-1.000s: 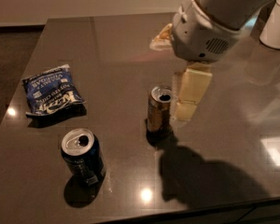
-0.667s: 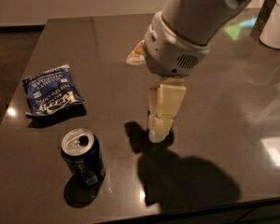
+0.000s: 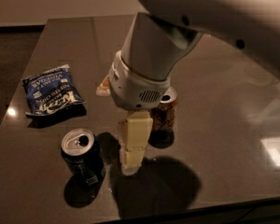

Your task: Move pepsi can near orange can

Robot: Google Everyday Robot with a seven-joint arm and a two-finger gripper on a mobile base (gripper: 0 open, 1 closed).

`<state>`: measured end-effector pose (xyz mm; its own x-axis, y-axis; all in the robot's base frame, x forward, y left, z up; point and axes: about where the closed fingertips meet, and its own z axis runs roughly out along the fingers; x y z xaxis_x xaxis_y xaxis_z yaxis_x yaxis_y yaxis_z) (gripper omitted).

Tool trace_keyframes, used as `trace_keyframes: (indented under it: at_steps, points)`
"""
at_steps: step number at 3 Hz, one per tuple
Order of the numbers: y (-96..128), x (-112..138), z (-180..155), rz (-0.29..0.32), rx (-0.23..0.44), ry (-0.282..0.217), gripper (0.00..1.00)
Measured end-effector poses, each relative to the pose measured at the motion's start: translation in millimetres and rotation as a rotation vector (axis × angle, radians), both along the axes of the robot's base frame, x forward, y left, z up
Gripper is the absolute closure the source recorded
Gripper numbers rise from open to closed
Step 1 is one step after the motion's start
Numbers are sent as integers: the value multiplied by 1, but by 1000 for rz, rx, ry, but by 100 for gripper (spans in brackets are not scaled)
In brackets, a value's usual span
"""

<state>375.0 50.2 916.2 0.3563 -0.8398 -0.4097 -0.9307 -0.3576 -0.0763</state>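
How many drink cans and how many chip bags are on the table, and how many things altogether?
Drink cans: 2 (pepsi can, orange can)
Chip bags: 1 (blue chip bag)
Total: 3
The tool hangs between the cans.

High, near, downward view; jaws central

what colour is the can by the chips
Pepsi can: dark navy, silver top; camera view. Gripper beside it.

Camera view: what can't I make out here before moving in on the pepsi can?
- Orange can: left part hidden behind the wrist.
- Gripper, down between it and the pepsi can: its top is covered by the wrist; resting or hovering, unclear.
- Table: far right part covered by the arm.
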Motion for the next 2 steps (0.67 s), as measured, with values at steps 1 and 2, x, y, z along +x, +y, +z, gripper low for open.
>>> trace_keyframes:
  at_steps: [1,2]
  points:
    - [15,-17,-13,52,-5,27,0]
    - [24,-28,-19,91,-27,20,0]
